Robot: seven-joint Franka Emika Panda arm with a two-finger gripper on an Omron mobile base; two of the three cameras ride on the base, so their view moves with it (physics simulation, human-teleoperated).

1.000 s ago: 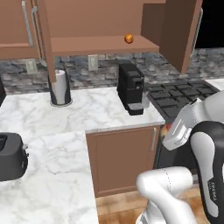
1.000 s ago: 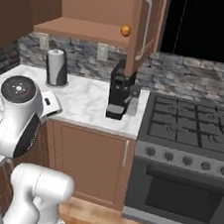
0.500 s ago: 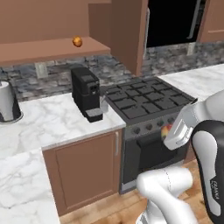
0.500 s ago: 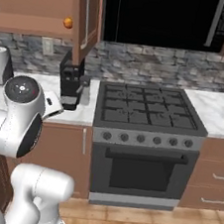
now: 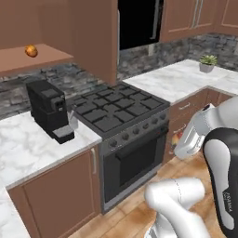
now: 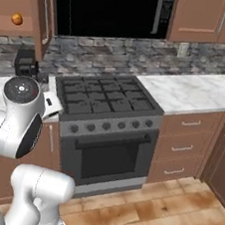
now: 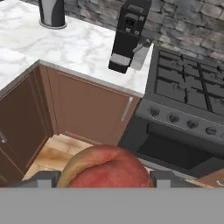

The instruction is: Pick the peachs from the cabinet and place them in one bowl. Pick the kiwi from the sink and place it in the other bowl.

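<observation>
The claw grips one peach between its fingertips, held low in front of the stove. The other peach sits on the cabinet shelf, above the coffee machine on the counter.

White marble counter runs left of the black stove, carrying a black coffee machine near its right end; more marble right of the stove, a small potted plant on it; up on the open cabinet shelf, one peach sits alone; wooden floor below.
</observation>
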